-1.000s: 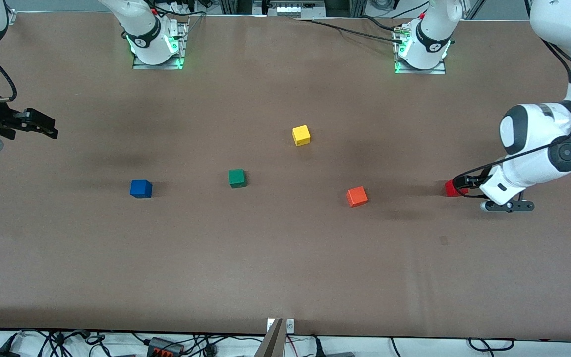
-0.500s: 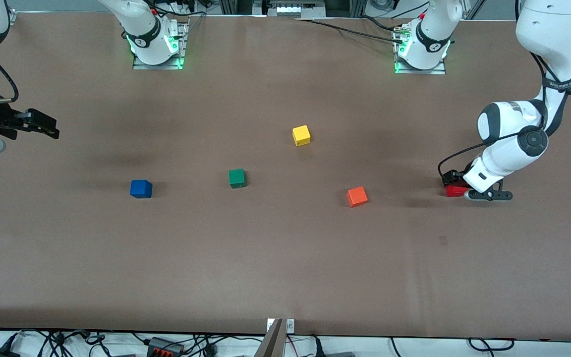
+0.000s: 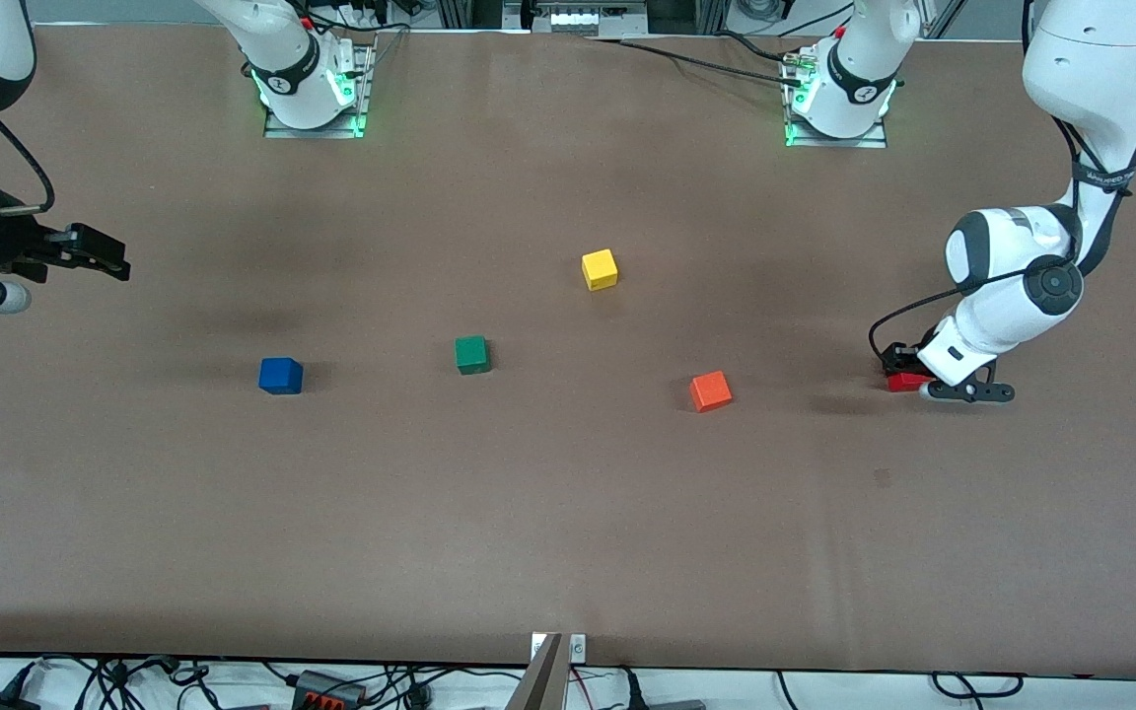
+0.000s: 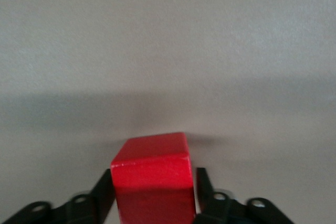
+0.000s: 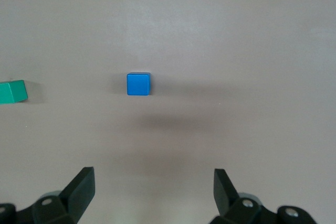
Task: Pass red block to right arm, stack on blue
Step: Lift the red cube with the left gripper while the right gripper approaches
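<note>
The red block [image 3: 905,383] rests on the table at the left arm's end, mostly hidden under the left wrist. My left gripper [image 3: 898,367] is down on it. In the left wrist view the red block [image 4: 152,179] fills the gap, and both black fingers [image 4: 105,192] sit just beside its sides, and the left gripper [image 4: 155,184] is still closing on it. The blue block [image 3: 280,376] sits toward the right arm's end. My right gripper [image 3: 106,258] hovers over bare table at that end, apart from the blue block [image 5: 138,84]. In its wrist view the right gripper [image 5: 155,182] stands open with nothing in it.
A green block [image 3: 471,354] lies beside the blue one toward the middle. A yellow block [image 3: 600,269] sits farther from the front camera. An orange-red block [image 3: 711,390] lies between the green and red ones. The brown table [image 3: 568,532] spreads wide toward the front camera.
My left arm has lowered over the red block and its fingers are coming in toward the block's sides. The right gripper has drifted slightly toward the table's middle.
</note>
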